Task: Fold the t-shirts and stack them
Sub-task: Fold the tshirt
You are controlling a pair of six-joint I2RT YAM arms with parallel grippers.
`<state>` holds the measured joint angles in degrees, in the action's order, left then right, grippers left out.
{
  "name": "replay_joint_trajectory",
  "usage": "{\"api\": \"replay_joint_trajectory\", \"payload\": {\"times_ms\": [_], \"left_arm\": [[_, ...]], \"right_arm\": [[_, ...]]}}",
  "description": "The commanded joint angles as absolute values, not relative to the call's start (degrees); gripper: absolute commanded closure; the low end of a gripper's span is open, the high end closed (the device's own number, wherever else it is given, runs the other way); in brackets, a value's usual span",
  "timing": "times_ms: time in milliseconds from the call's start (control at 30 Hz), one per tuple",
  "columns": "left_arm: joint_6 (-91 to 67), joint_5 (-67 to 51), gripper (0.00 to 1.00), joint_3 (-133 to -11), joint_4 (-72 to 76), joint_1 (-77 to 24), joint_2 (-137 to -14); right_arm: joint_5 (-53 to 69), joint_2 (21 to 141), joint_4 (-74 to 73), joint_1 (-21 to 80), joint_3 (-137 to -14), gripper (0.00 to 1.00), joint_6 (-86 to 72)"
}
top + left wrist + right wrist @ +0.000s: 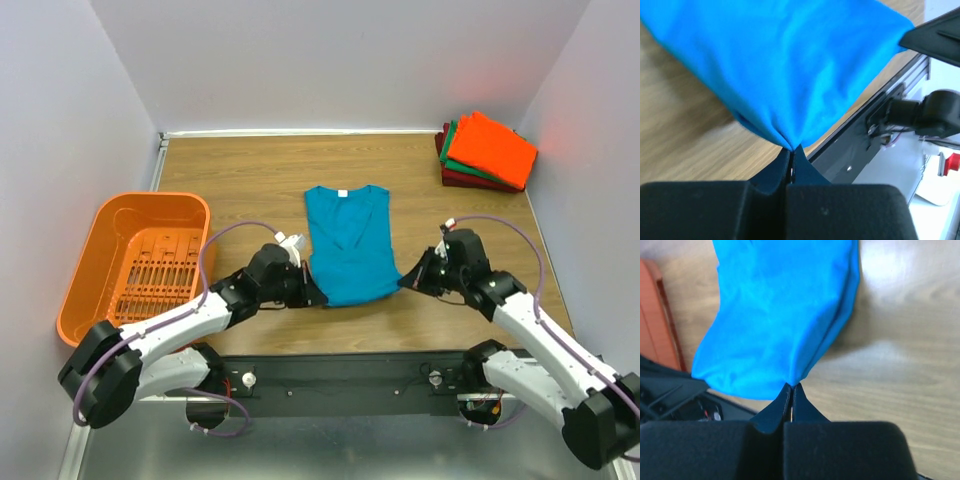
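Note:
The teal-blue t-shirt [347, 243] lies in the middle of the table, sleeves folded in, its white neck label at the far end. My left gripper [312, 293] is shut on the shirt's near left bottom corner; the left wrist view shows the cloth [790, 65] pinched at the fingertips [791, 150]. My right gripper [404, 283] is shut on the near right bottom corner; the right wrist view shows the cloth [785, 315] pinched there [791, 386]. A stack of folded shirts, bright orange [491, 148] on top of green and dark red, sits at the far right corner.
An orange plastic slotted basket [136, 262] stands at the left of the table. White walls close the table on the left, back and right. The black base rail [350, 375] runs along the near edge.

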<state>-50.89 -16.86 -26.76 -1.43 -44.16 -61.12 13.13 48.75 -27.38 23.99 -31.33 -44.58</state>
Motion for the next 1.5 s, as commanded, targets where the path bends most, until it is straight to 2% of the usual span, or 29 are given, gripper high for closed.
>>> {"api": "replay_joint_trajectory", "payload": {"times_ms": [0,433,733,967,1167,1333,1400,1467], "left_arm": [[-48.0,-17.13,1.0,-33.9,-2.63,-41.15,-64.41],[-40.87,-23.99,1.0,-58.52,-7.38,-29.71,-83.92],[-41.84,-28.74,1.0,-75.04,-5.89,-21.89,-100.8],[-42.45,-28.92,1.0,-86.21,-5.54,-15.13,-115.81],[-43.24,-28.66,1.0,-90.08,-2.81,-11.52,-120.4],[-43.24,-26.98,1.0,-90.97,-3.69,-10.46,-123.04],[-43.33,-26.55,1.0,-90.53,-3.69,-10.55,-123.83],[-43.59,-25.49,1.0,-89.04,-3.08,-10.55,-123.93]], "right_arm": [[6.43,53.95,-28.83,24.08,-38.92,0.99,-41.75],[-2.63,82.32,-26.11,23.56,-66.59,0.99,-38.06],[-0.35,104.92,-25.4,19.51,-88.49,0.99,-35.77],[7.37,126.19,-25.23,15.39,-110.46,0.99,-34.45],[15.97,144.27,-25.05,15.2,-133.28,0.99,-34.62],[20.03,151.78,-21.01,15.12,-139.66,0.99,-36.74],[22.14,153.1,-17.94,15.38,-138.18,0.96,-37.09],[23.2,153.28,-15.66,16.08,-136.59,0.79,-36.83]]}}
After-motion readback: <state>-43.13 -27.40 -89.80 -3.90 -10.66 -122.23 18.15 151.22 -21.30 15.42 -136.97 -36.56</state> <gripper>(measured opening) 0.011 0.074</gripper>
